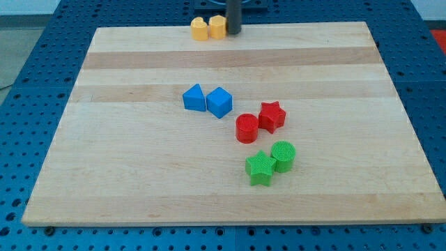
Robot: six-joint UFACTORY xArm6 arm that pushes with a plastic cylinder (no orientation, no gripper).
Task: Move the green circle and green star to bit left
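Observation:
The green circle (pixel 283 155) and the green star (pixel 260 168) stand touching each other right of the middle of the wooden board (pixel 139 174), toward the view's bottom; the star is on the left. My tip (pixel 233 32) is at the board's top edge, just right of two yellow blocks, far from the green pair.
A red circle (pixel 247 128) and a red star (pixel 272 116) sit just above the green blocks. A blue triangle (pixel 194 97) and a blue cube (pixel 219 102) lie near the centre. Two yellow blocks (pixel 200 28) (pixel 217 26) sit at the top edge.

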